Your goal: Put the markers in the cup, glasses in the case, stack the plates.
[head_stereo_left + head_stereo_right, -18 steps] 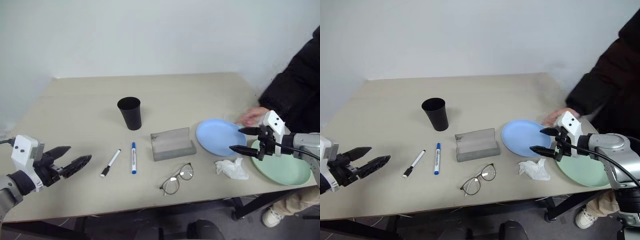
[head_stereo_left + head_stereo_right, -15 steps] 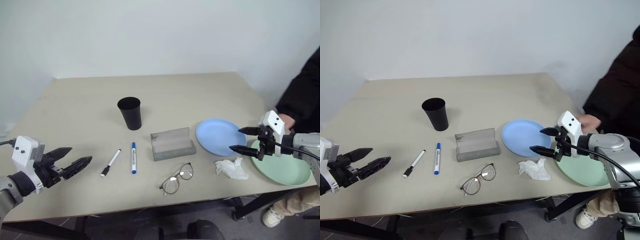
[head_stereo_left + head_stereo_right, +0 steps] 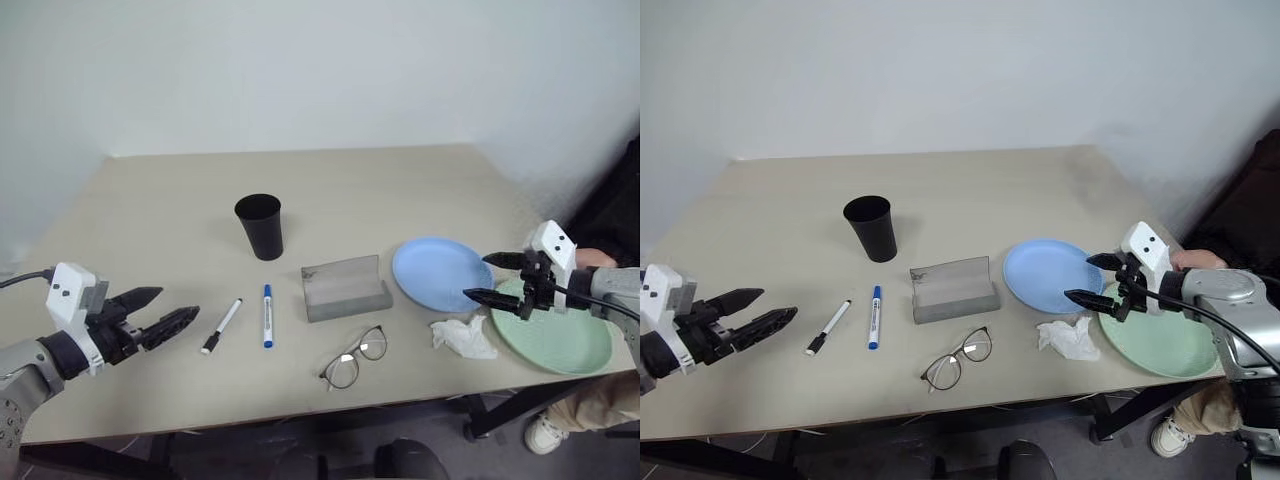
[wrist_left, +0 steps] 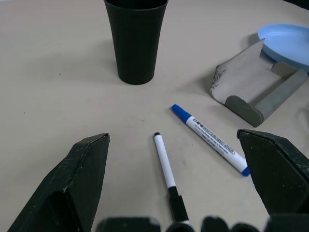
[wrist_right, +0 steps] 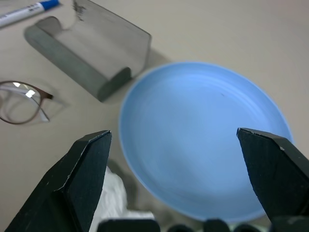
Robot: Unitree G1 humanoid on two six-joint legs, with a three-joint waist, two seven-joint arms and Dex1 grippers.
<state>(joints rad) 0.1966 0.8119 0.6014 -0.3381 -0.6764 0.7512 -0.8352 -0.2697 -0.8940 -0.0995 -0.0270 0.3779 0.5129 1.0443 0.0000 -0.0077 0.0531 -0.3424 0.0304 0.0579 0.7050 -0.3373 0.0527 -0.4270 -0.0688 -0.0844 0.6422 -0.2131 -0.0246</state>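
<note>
**Nothing picked up yet**

The two markers point(image 3: 240, 319) are laid near the desk's front edge, behind them the cup point(image 3: 260, 226). The open case point(image 3: 345, 287) and glasses point(image 3: 355, 357) are seen mid-desk. The blue plate point(image 3: 435, 272) and green plate point(image 3: 560, 338) are set at the right edge. The left gripper point(image 3: 160, 312) and right gripper point(image 3: 490, 279) are spread wide, nothing held.

My left claw point(image 3: 165, 309) hangs spread beside the black-capped marker point(image 3: 221, 326); my right claw point(image 3: 491, 277) gapes over the blue plate point(image 3: 438, 273) on the tabletop point(image 3: 330, 190).
</note>
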